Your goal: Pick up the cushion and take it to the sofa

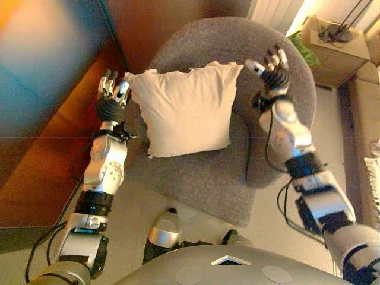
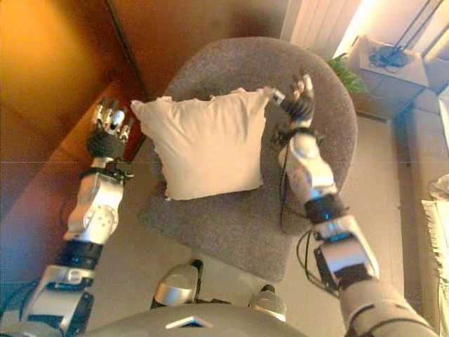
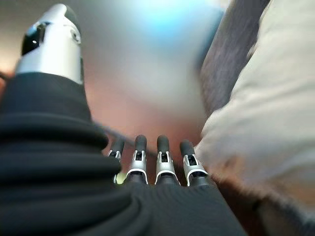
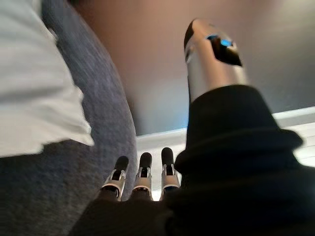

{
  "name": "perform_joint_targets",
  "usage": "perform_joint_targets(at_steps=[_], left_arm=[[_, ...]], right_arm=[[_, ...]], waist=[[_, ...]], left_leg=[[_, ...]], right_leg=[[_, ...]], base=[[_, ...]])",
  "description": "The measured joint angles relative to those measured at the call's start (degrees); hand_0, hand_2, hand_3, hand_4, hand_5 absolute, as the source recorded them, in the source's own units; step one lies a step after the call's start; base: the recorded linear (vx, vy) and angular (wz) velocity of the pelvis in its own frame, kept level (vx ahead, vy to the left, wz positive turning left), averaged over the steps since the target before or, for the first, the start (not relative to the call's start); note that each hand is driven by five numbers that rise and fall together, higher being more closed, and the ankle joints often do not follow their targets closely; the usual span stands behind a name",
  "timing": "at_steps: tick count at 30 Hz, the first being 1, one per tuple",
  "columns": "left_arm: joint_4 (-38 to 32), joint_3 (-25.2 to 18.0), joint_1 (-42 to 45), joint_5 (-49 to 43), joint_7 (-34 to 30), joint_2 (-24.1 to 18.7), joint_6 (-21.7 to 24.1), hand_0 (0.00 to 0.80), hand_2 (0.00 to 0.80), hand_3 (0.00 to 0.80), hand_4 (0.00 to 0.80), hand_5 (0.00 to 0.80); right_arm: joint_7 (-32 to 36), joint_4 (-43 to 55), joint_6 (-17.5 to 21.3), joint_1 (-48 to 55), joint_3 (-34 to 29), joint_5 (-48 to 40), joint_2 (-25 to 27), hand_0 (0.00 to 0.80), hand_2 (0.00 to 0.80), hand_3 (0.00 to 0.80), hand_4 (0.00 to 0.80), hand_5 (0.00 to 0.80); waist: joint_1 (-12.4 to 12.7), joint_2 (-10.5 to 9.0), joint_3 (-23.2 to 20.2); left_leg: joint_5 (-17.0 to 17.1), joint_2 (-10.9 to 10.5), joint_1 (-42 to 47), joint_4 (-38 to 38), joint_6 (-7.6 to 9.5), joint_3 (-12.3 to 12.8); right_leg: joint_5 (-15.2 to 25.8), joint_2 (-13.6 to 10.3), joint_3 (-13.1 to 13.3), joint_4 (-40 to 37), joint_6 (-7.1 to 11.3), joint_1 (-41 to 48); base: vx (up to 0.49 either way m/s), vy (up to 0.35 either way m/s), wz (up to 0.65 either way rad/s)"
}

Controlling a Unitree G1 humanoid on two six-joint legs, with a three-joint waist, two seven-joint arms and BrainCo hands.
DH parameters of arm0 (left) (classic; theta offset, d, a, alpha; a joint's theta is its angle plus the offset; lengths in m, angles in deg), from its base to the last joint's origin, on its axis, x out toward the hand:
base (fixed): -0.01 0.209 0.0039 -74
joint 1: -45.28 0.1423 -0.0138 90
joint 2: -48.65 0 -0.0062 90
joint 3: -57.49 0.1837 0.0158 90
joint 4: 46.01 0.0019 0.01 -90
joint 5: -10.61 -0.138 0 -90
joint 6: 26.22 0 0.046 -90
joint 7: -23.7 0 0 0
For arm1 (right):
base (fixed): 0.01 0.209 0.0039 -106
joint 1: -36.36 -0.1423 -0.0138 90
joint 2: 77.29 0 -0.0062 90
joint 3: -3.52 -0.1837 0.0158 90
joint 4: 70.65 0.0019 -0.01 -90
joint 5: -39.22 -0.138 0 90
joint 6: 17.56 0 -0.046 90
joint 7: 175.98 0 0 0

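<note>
A cream square cushion lies on the seat of a round grey armchair, leaning toward its back. My left hand hangs just off the cushion's left edge, fingers straight, holding nothing. My right hand is at the cushion's upper right corner, a small gap apart, fingers straight too. The left wrist view has the cushion close beside the fingers. In the right wrist view the cushion and chair fabric lie past the fingers.
A dark wooden wall or cabinet stands close on the left of the chair. A cardboard box and a green plant sit at the back right. A beige sofa edge runs along the right side.
</note>
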Motion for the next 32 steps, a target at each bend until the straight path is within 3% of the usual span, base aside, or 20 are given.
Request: perform_joint_targets(at_steps=[4,11,18,32], left_arm=[[-2.82,-0.81,5.38,-0.02,-5.21,0.34,-0.14,0.0,0.0,0.0,0.0,0.0],[-4.55,-0.96,11.38,-2.36,-12.11,0.64,0.09,0.0,0.0,0.0,0.0,0.0],[-4.71,-0.92,18.63,-2.36,-14.79,1.42,-0.38,0.0,0.0,0.0,0.0,0.0],[-4.26,4.57,22.13,-2.39,-15.91,1.75,-0.15,0.0,0.0,0.0,0.0,0.0]], right_arm=[[8.75,4.85,3.19,12.43,-0.96,-2.42,-3.49,0.0,0.0,0.0,0.0,0.0],[22.15,5.87,4.03,26.28,-0.62,-5.96,-5.46,0.0,0.0,0.0,0.0,0.0],[33.21,5.64,3.23,33.43,-0.7,-5.76,-3.9,0.0,0.0,0.0,0.0,0.0],[33.5,2.36,4.77,36.17,1.46,-4.02,-2.69,0.0,0.0,0.0,0.0,0.0]], waist=[[-2.26,-0.45,-1.87],[-5.78,0.34,-5.74],[-6.25,0.98,-7.8],[-5.96,1.84,-7.66]], left_leg=[[0.23,0.38,1.42,-1.69,-0.16,1.58],[2.53,1.25,3.98,-7.3,-1.07,4.14],[5.87,2.53,6.79,-14.1,-2.1,6.58],[6.41,2.69,7.08,-15.09,-2.2,6.75]], right_leg=[[0.37,0.49,1.5,-0.85,-0.14,0.1],[1.61,2.2,3.68,-3.3,-0.81,-0.75],[3.74,4.5,5.11,-7.3,-1.75,-0.76],[3.92,4.74,5.12,-7.55,-1.79,-0.88]], base=[[-0.035,-0.034,-0.19],[-0.057,-0.039,-0.22],[-0.075,-0.032,-0.16],[-0.025,-0.005,-0.01]])
